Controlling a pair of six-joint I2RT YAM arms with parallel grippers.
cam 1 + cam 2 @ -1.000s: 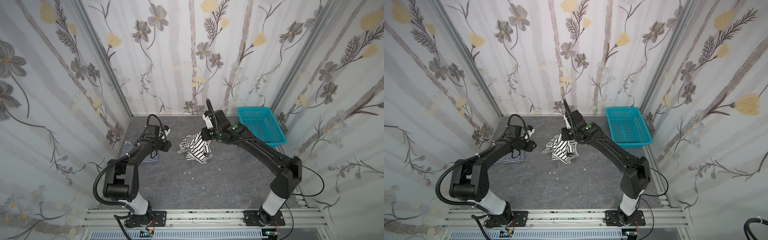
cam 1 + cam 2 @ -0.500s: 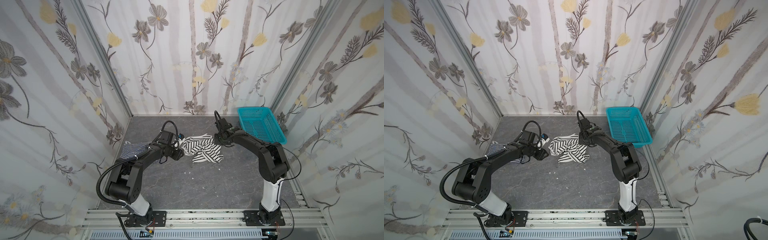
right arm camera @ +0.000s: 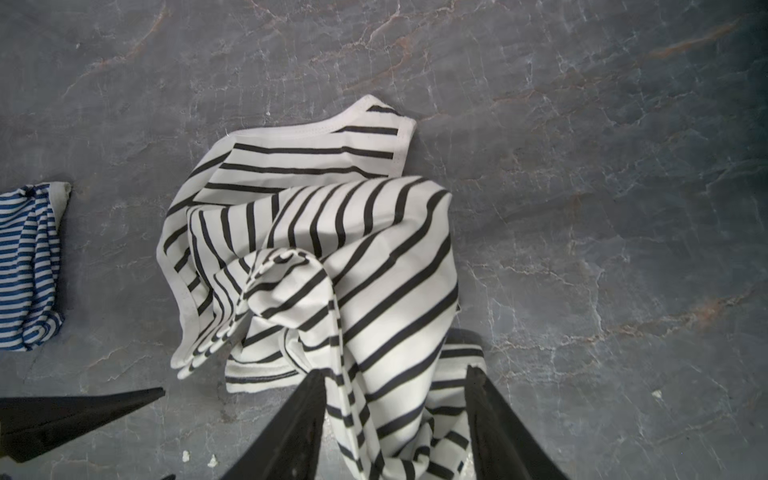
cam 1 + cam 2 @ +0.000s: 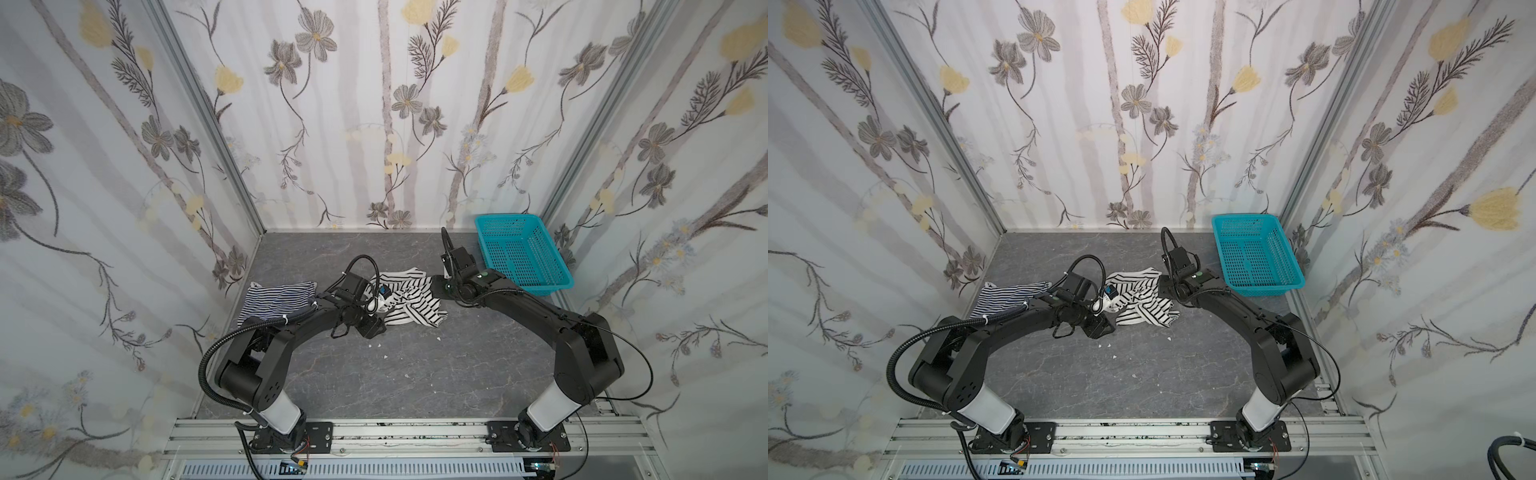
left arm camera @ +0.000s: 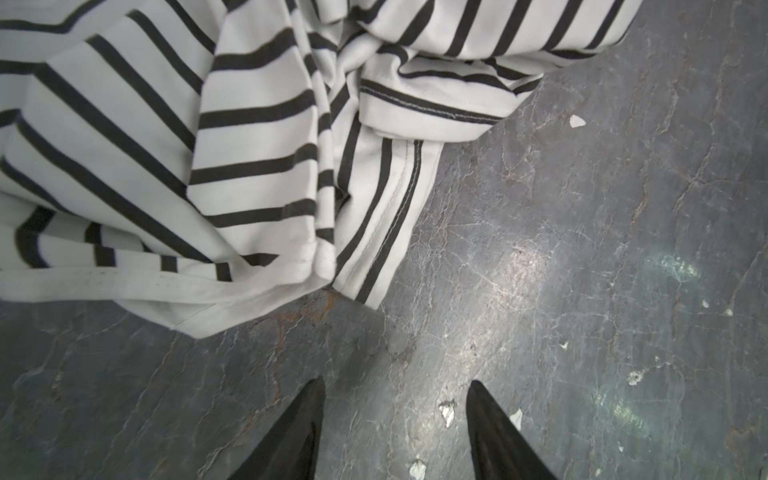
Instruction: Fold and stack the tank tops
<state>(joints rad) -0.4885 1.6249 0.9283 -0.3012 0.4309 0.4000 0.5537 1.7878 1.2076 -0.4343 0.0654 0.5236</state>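
Observation:
The black-and-white striped tank top (image 4: 415, 301) (image 4: 1144, 305) lies crumpled on the grey table near its middle. My right gripper (image 4: 436, 287) (image 3: 394, 370) is low at its right edge, open, with loose folds of that top (image 3: 316, 232) lying between the spread fingers. My left gripper (image 4: 373, 329) (image 5: 395, 382) is open over bare table just short of the top's hem (image 5: 257, 282). One of its fingers (image 3: 83, 409) shows in the right wrist view. The navy-and-white striped tank top (image 4: 278, 297) (image 4: 1009, 297) (image 3: 29, 266) lies folded flat at the table's left, partly under the left arm.
A teal perforated basket (image 4: 509, 217) (image 4: 1246, 217) stands at the back right, close behind the right arm. Small white flecks (image 4: 386, 356) (image 5: 446, 409) dot the table in front of the tops. Flowered walls close in three sides.
The right gripper has brought the black-and-white top down from the air onto the table and opened. The left arm has swung from the navy top over to the black-and-white top.

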